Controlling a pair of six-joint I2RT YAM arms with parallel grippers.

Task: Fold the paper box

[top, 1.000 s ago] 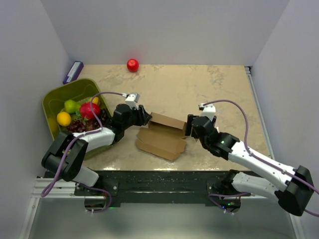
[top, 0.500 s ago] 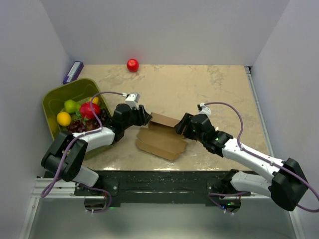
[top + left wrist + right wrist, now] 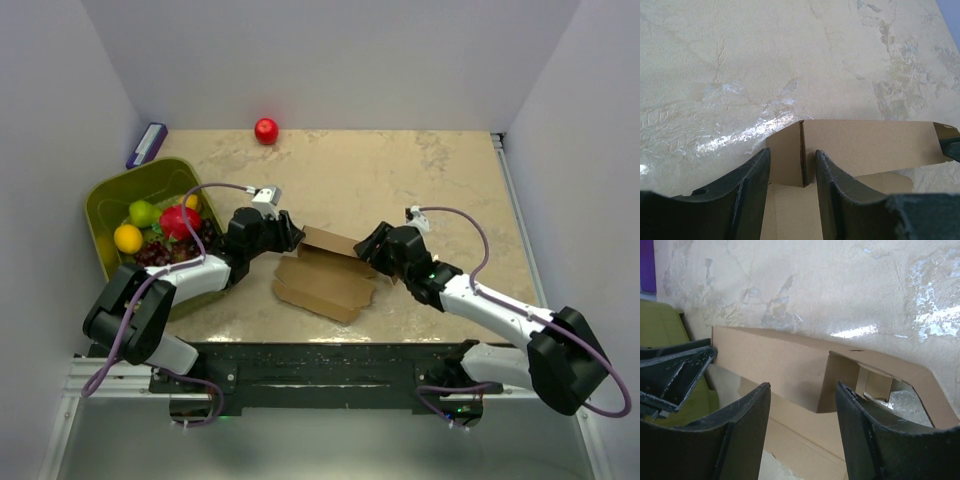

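From above, the paper box lies partly formed on the worktop, nearer the near edge than the far one and about midway between the side edges, with one long wall raised along its far side. The left tool is at the left end of that wall and the right tool at its right end. An olive-green bin of fruit sits at the left edge, a red ball at the far edge, and a purple object in the far left corner. In the left wrist view, the left tool straddles the creased corner of the paper box, where a short flap meets the wall; its jaws stand partly apart, and it cannot be told whether they press the cardboard. In the right wrist view, the right tool has its jaws partly apart, facing the raised wall of the paper box and a cut-out flap, with no clear contact. The left tool shows at the wall's other end, in front of the bin.
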